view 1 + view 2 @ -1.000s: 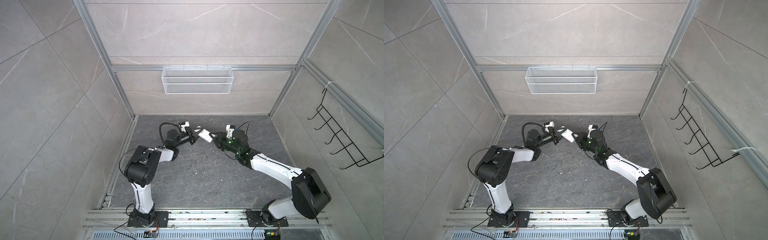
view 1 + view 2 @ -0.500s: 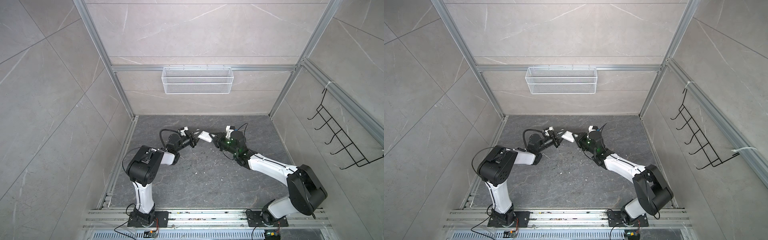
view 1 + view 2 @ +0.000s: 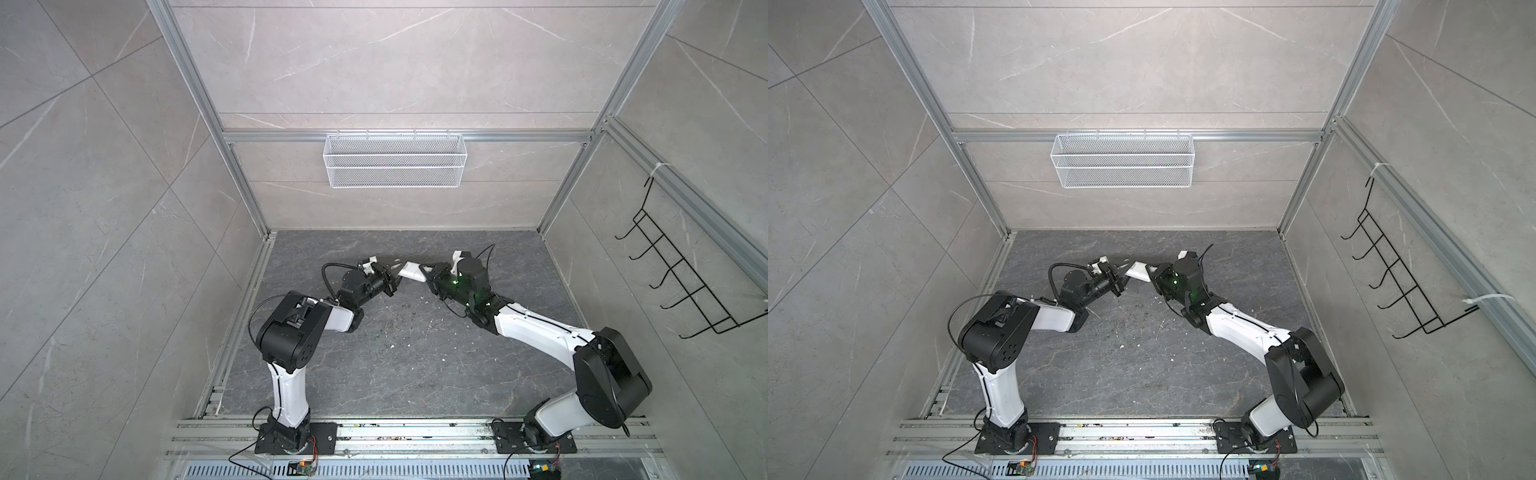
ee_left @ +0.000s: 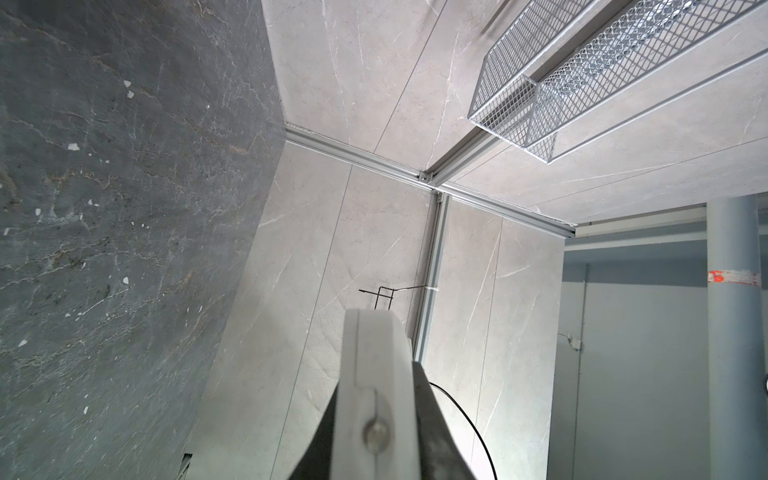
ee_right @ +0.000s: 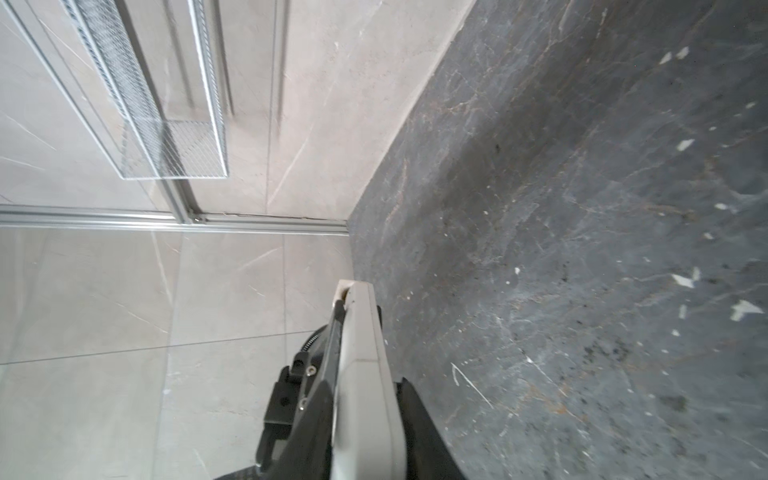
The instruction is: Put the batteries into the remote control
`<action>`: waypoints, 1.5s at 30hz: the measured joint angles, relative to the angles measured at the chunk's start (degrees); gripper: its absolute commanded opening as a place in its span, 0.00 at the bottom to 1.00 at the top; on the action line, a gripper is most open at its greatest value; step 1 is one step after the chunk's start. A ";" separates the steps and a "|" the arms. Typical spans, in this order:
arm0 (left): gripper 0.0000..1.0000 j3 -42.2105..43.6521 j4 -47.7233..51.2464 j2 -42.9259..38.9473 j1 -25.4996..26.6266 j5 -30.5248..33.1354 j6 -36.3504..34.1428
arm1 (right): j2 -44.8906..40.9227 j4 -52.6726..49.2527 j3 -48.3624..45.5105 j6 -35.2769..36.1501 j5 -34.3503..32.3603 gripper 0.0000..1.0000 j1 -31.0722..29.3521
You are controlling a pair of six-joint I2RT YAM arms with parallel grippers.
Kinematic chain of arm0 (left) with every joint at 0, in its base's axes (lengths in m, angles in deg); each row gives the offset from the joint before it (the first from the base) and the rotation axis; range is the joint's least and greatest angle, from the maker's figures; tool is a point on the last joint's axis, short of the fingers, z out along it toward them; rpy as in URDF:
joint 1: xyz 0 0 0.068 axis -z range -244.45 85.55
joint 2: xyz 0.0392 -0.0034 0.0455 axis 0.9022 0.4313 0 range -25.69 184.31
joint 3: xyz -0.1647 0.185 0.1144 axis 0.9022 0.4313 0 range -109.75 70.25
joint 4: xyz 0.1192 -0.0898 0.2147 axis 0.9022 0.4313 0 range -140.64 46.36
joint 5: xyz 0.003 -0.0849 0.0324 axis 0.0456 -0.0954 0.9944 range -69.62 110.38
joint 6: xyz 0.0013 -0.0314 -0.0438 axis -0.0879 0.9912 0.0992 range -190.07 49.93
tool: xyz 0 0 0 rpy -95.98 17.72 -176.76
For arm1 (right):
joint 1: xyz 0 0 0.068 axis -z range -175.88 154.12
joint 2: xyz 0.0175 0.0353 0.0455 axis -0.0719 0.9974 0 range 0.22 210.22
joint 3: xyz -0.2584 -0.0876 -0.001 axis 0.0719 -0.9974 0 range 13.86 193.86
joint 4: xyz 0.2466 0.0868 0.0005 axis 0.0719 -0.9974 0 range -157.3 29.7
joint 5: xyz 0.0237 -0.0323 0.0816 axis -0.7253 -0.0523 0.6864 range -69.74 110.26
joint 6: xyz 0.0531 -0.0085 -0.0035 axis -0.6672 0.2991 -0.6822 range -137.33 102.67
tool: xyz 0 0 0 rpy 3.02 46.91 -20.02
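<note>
The white remote control (image 3: 411,271) (image 3: 1137,271) hangs well above the dark floor near the back, between the two arms. My left gripper (image 3: 397,277) (image 3: 1123,279) is shut on its left end. In the left wrist view the remote control (image 4: 374,357) shows edge-on between the dark jaws of the left gripper (image 4: 374,388), with a small silvery round spot on its near edge. My right gripper (image 3: 426,274) (image 3: 1152,274) is shut on the other end. There the remote control (image 5: 361,332) runs edge-on through the right gripper (image 5: 365,386). The batteries are hidden.
A white wire basket (image 3: 395,160) hangs on the back wall. A black hook rack (image 3: 685,282) sticks out from the right wall. White specks (image 3: 415,328) litter the floor in front of the grippers. Metal rails (image 3: 374,432) run along the front.
The remote and both grippers have barely moved. The right arm's elbow has drawn in a little. Both grips look the same.
</note>
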 measured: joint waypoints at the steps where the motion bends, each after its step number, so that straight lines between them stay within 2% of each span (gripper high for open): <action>1: 0.00 0.00 -0.24 0.00 0.07 -0.04 0.07 | -0.42 -2.67 0.76 1.55 0.04 0.52 -0.04; 5: 0.00 -0.02 -1.01 0.00 0.07 -0.70 0.02 | -2.32 -14.62 4.35 10.16 0.26 0.71 0.11; 12: 0.00 -0.66 0.44 0.02 -1.38 -5.31 -3.58 | -6.05 -34.29 16.17 30.25 0.55 0.88 0.68; 16: 0.00 -3.76 10.45 -0.17 -2.40 -10.43 -11.21 | -5.33 -41.51 25.18 42.32 1.99 0.88 0.68; 21: 0.00 -8.96 34.51 -2.54 -3.19 -15.45 -26.32 | -0.87 -44.76 28.81 51.04 4.61 0.82 0.68; 25: 0.00 -12.39 48.52 -5.09 -3.61 -17.73 -35.19 | 2.82 -45.48 27.10 53.59 6.56 0.78 0.68; 30: 0.00 -15.02 57.33 -5.53 -3.85 -20.74 -40.37 | 5.35 -45.18 25.38 54.45 9.60 0.79 0.68; 35: 0.00 -15.04 61.72 -5.53 -4.02 -21.70 -42.01 | 8.94 -44.50 25.35 54.62 12.11 0.80 0.66; 45: 0.00 -15.04 63.56 -5.53 -4.11 -22.58 -42.16 | 12.28 -43.65 25.31 54.64 13.20 0.79 0.02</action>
